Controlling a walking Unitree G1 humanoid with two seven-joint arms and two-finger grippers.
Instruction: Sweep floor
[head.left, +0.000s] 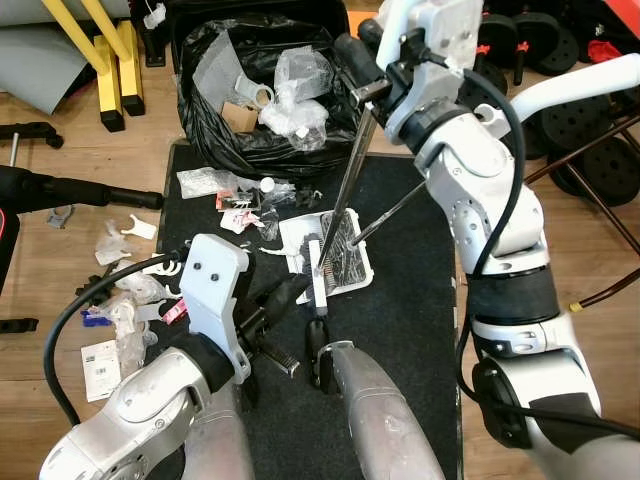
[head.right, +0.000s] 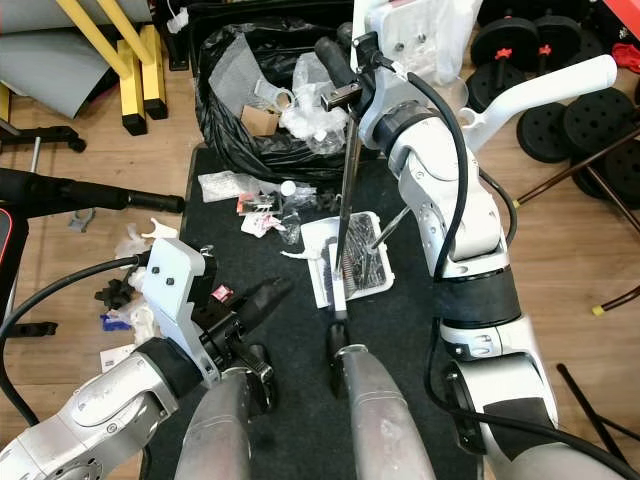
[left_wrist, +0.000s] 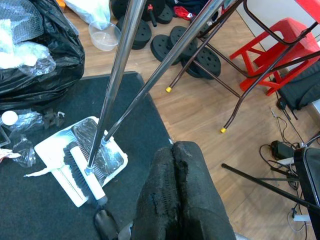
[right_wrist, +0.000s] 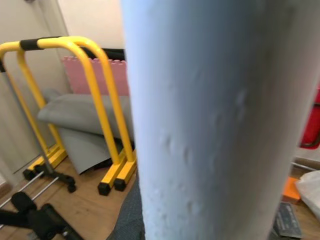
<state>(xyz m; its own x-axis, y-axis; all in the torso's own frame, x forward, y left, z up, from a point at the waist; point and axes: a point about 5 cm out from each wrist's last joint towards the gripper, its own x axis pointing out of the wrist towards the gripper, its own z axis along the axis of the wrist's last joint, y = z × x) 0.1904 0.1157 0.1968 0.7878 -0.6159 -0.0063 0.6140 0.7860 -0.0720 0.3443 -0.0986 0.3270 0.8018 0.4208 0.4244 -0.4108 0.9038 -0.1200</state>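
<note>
The right gripper (head.left: 362, 62) was clamped on the upper part of the broom handle (head.left: 352, 165), its black fingers wrapped around the metal shaft above the open bag. In the right wrist view that handle (right_wrist: 210, 120) loomed as a pale, blurred column right against the camera. The left gripper (head.left: 290, 292) hung low over the black mat (head.left: 410, 300) with its two fingers pressed together on nothing; the left wrist view showed the pads (left_wrist: 177, 185) meeting along one seam.

From the right gripper the handle ran down at a slant to the brush head (head.left: 318, 275), which lay across the white dustpan (head.left: 352, 262). The pan lay flat on the mat, and its own thin handle (head.left: 395, 212) leaned up toward the right arm without being held. The left gripper's tip pointed at the brush head from just beside it.

The step in hand looked like gathering litter into the pan. Much remained: wrappers and scraps (head.left: 235, 195) lay scattered between the pan and the black rubbish bag (head.left: 230, 140), and more bits (head.left: 130, 290) sat on the wooden floor (head.left: 60, 250) off the mat's left edge. The next move would likely call for lifting the brush beyond those scraps and drawing it back toward the pan, perhaps with the left gripper steadying the pan's handle.
</note>
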